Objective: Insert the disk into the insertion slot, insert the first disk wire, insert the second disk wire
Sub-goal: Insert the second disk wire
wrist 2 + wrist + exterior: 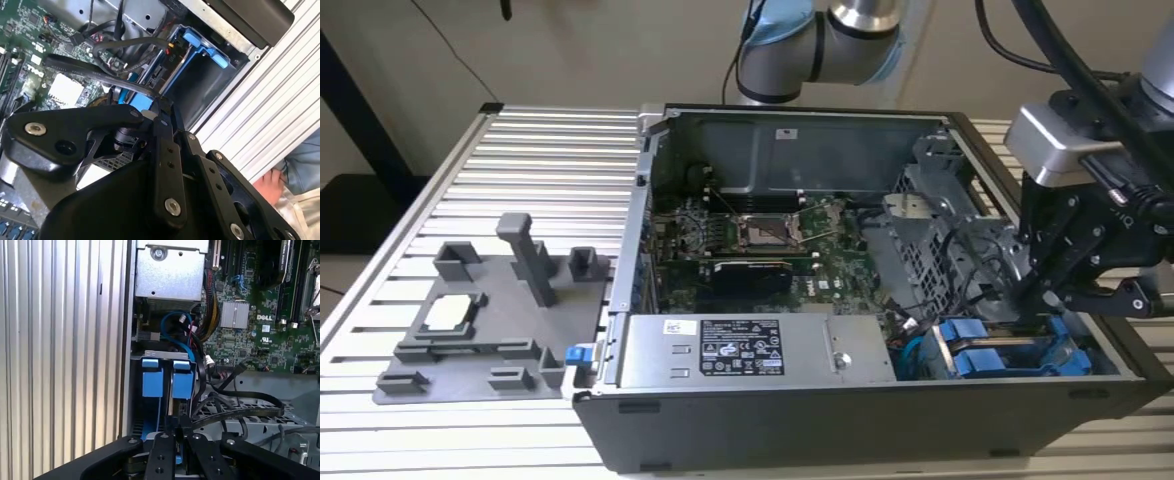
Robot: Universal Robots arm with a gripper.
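From the exterior view's left: a grey fixture plate (480,320) lies on the ribbed bench (547,150), beside the open computer case (854,430) with its green motherboard (761,235). At the case's right corner the disk (1001,360), in its blue carrier, sits in the drive bay. The gripper (1041,295) hangs just above it among black cables (240,407), jaws pressed together; what they pinch cannot be told.
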